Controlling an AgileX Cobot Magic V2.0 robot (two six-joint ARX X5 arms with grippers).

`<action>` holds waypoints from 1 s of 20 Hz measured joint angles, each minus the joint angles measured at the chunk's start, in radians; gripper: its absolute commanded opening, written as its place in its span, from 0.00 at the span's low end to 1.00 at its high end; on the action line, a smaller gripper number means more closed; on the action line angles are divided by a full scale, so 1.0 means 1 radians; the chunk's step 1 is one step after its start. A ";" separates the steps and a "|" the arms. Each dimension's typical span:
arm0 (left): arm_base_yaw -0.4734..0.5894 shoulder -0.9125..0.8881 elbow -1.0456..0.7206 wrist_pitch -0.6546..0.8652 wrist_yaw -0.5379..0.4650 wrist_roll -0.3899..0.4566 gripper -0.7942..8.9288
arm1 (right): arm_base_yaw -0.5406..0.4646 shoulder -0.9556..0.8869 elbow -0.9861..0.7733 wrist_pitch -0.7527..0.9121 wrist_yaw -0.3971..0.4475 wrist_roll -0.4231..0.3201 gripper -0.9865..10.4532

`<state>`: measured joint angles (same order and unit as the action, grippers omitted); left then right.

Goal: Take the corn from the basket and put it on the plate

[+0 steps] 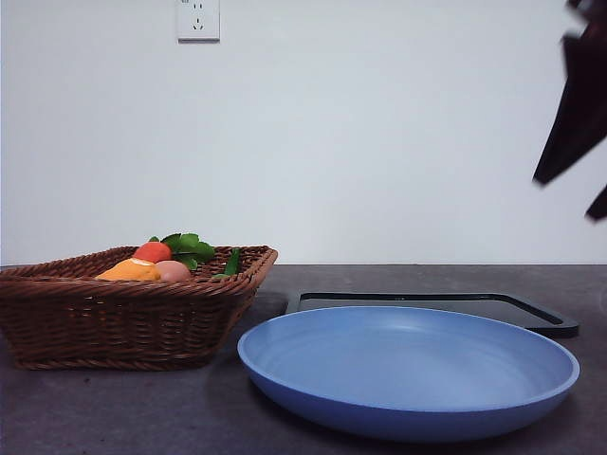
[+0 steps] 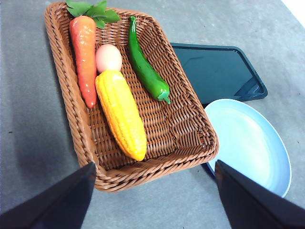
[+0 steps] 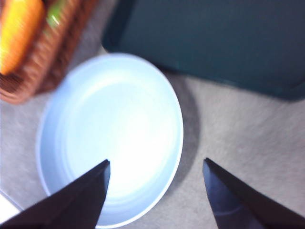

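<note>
My left gripper (image 2: 152, 191) hangs jaws apart above the ridged orange-yellow corn (image 2: 121, 113) in the brown wicker basket (image 2: 190, 129), my right gripper (image 3: 155, 183) likewise spread over the round light-blue plate (image 3: 71, 124).

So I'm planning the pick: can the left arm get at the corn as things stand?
Probably yes. The left tool hangs open above the basket, and the corn lies uncovered on top, with the carrot close alongside.

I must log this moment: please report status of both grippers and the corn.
Left gripper open above basket. Right gripper open over plate. Corn in basket, between carrot and green pepper. Nothing covering it.
</note>
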<state>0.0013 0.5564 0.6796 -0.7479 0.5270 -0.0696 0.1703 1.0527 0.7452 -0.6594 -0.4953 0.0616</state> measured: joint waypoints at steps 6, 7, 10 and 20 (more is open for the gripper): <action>0.000 0.000 0.000 0.000 0.000 0.000 0.50 | 0.052 0.233 0.000 0.071 0.000 0.006 0.36; 0.000 0.000 0.000 0.000 0.000 0.000 0.50 | 0.057 0.262 0.000 0.085 0.000 0.006 0.35; 0.000 0.000 0.000 0.000 0.000 0.000 0.50 | 0.072 0.330 0.000 0.125 0.000 0.006 0.32; 0.000 0.000 0.000 0.000 0.000 0.000 0.50 | 0.095 0.438 0.000 0.139 0.000 0.006 0.17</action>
<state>0.0013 0.5564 0.6796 -0.7475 0.5270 -0.0700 0.2649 1.4906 0.7456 -0.5205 -0.4950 0.0681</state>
